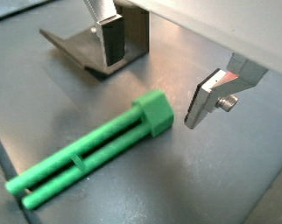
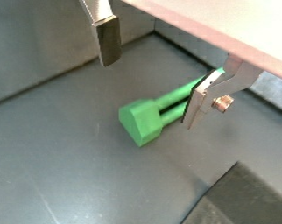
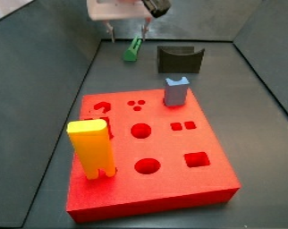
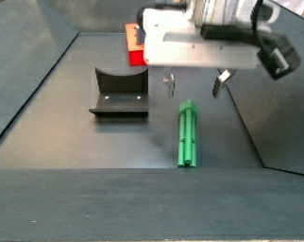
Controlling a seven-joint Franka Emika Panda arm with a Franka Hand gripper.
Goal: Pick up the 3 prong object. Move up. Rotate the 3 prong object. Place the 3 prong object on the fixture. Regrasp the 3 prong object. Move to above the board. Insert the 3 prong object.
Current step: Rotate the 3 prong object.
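The 3 prong object [image 4: 188, 137] is a slim green bar lying flat on the grey floor; it also shows in both wrist views [image 1: 96, 150] [image 2: 155, 114] and in a side view [image 3: 132, 47]. My gripper [image 4: 194, 85] hangs open just above its thick end, also seen in both wrist views [image 1: 155, 70] [image 2: 155, 70] and in a side view [image 3: 126, 34]. The fingers [image 1: 207, 101] do not touch it, and nothing is between them. The dark fixture [image 4: 119, 93] [image 1: 102, 48] [image 3: 179, 59] stands beside the bar. The red board [image 3: 171, 152] lies farther off.
A tall yellow block [image 3: 89, 148] and a grey-blue block [image 3: 176, 90] stand in the board. Grey walls [image 4: 35, 85] enclose the floor on the sides. A corner of the board [image 4: 133, 43] shows behind the gripper.
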